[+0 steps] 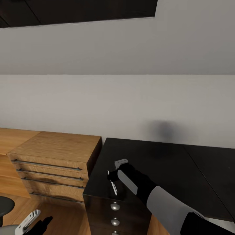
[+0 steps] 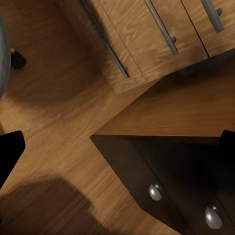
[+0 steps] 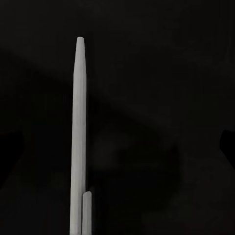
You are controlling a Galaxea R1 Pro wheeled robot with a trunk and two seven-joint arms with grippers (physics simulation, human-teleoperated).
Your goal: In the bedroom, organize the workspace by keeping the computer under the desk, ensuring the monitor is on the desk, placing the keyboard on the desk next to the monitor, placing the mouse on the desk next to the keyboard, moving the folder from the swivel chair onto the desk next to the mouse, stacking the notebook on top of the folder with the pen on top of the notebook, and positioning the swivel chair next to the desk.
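White wall (image 1: 117, 104) fills the back of the room. Low down, the right hand (image 1: 114, 169) hangs over the near left corner of the shiny black bench (image 1: 169, 166). This hand is let go: in the right wrist view its two dark fingers sit far apart at the sides, with nothing pinched between them. Between them, closer to one finger than the other, is the thin white pen (image 1: 113, 186). It looks to be lying flat on the black top, its point aimed away from the hand. The hand is probably lined up along the pen so its fingers can close on the pen's long sides. The pen must end up on the notebook, so it looks like a pick-up comes next.

One pen can be counted. Under that corner, the bench front has three round silver knobs (image 1: 115, 206) in a column.

Just beside the bench stands a light brown wooden chest of drawers (image 1: 58, 147) with four long metal handles.

The left hand (image 1: 29, 222) hangs low over the brown wooden floor (image 2: 58, 137). It is let go too, fingers apart and holding nothing, likely waiting out of the way.
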